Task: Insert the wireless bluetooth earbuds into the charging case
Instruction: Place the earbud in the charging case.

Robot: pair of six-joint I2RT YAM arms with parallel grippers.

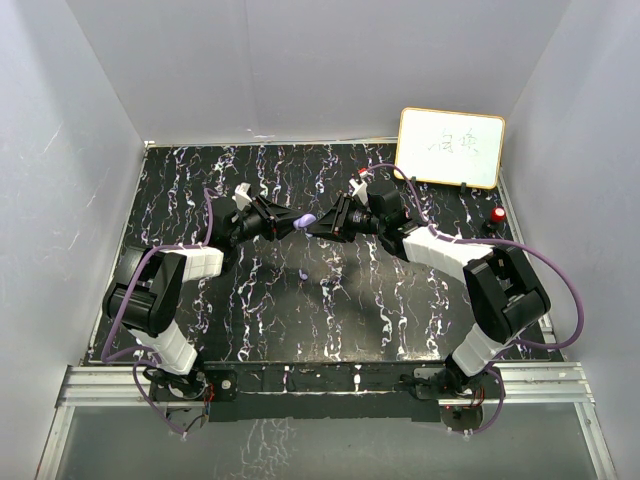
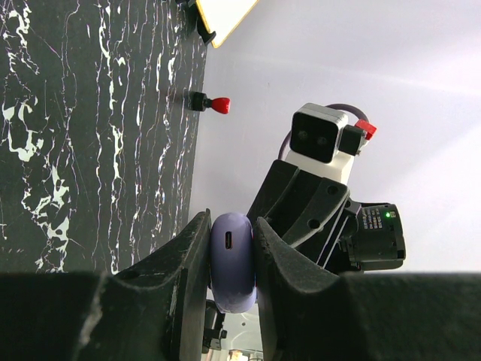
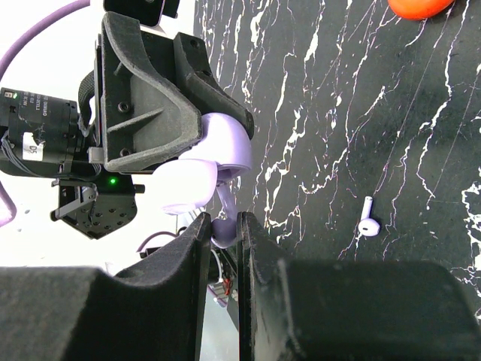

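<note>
My left gripper (image 2: 233, 244) is shut on a purple charging case (image 2: 231, 263), held above the table with its port facing the left wrist camera. In the right wrist view the case (image 3: 229, 131) is open, its lid (image 3: 184, 186) swung down. My right gripper (image 3: 224, 224) is shut on a purple earbud (image 3: 225, 230), whose stem reaches up into the open case. A second purple earbud (image 3: 367, 219) lies loose on the table (image 1: 400, 300), below the two grippers in the top view (image 1: 303, 274). In the top view the left gripper (image 1: 296, 222) and the right gripper (image 1: 320, 227) meet at the case (image 1: 307, 219).
A small whiteboard (image 1: 450, 148) leans at the back right corner. A red round object (image 1: 497, 214) sits near the right edge of the table and also shows in the left wrist view. White walls enclose the table.
</note>
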